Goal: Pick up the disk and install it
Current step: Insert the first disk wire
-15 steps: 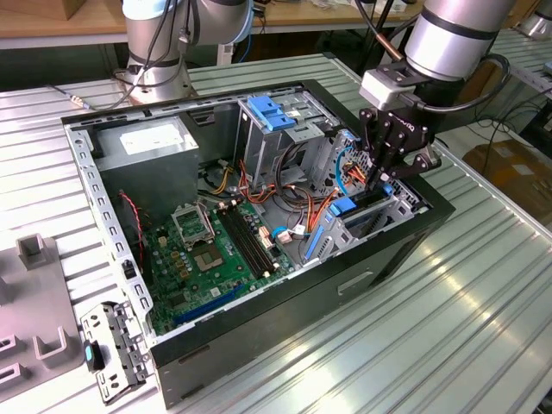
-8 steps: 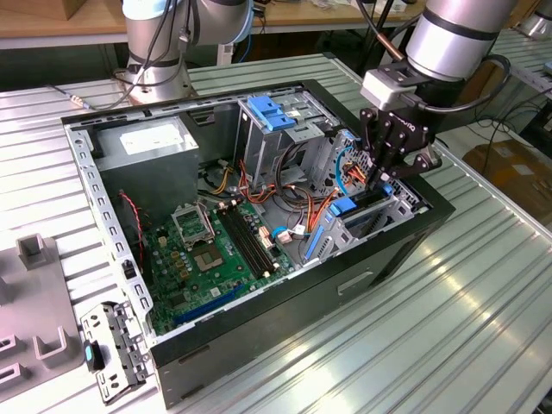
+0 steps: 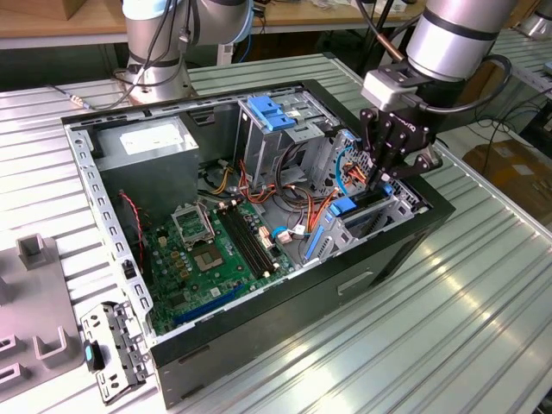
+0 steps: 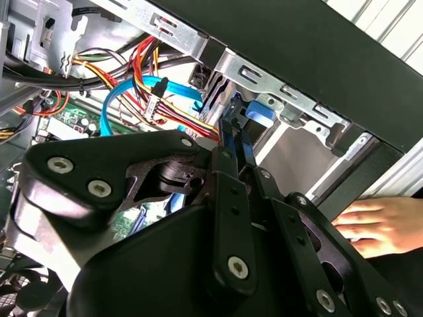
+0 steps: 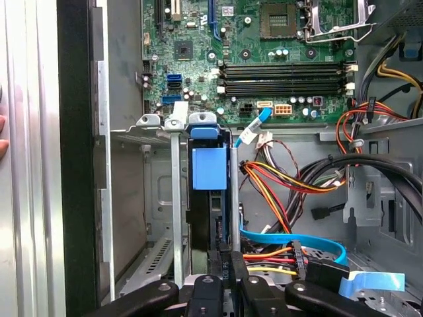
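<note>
The disk (image 5: 208, 168) stands on edge in the metal drive bay (image 5: 149, 122) at the corner of the open computer case (image 3: 285, 302), its light-blue side rail facing up. My gripper (image 5: 225, 261) is shut on its thin rear edge, one finger on each side. In the second wrist view the gripper (image 4: 234, 142) pinches the same dark edge, and the blue rail of the disk (image 4: 259, 111) sits inside the bay slot. In the exterior view the gripper (image 3: 385, 179) hangs over the bay at the case's right end, and the disk (image 3: 345, 206) shows as a blue strip below it.
Orange, red and blue cables (image 5: 291, 191) crowd the space beside the bay. The motherboard (image 3: 216, 250), a grey power-supply box (image 3: 147, 142) and a drive cage with a blue latch (image 3: 272, 112) fill the case. A person's hand (image 4: 377, 224) rests outside the case wall. Grey fixtures (image 3: 34, 319) lie on the exterior view's left.
</note>
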`<state>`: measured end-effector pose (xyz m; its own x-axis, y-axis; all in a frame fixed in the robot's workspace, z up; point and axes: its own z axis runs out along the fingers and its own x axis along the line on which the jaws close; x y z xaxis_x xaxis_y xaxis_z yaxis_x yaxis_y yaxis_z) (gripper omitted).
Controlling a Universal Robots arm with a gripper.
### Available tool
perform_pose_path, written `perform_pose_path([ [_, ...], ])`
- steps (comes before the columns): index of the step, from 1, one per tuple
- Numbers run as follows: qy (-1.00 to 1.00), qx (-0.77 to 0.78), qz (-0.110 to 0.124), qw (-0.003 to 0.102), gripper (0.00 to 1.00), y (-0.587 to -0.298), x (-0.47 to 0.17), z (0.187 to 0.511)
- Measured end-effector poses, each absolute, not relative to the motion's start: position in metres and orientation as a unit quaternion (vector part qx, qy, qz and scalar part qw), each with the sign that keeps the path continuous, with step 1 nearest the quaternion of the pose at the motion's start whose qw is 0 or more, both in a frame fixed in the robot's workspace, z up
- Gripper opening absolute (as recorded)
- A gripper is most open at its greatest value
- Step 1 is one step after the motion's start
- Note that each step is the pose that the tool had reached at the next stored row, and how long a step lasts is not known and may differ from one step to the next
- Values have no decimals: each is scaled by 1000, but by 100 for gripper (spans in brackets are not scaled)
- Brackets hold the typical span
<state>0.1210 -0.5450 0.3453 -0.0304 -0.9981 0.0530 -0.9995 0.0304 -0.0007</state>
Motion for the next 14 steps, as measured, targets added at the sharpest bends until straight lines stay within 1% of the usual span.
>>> perform_pose_path([
  [14, -712, 702, 19, 19, 17, -545, 121, 343],
])
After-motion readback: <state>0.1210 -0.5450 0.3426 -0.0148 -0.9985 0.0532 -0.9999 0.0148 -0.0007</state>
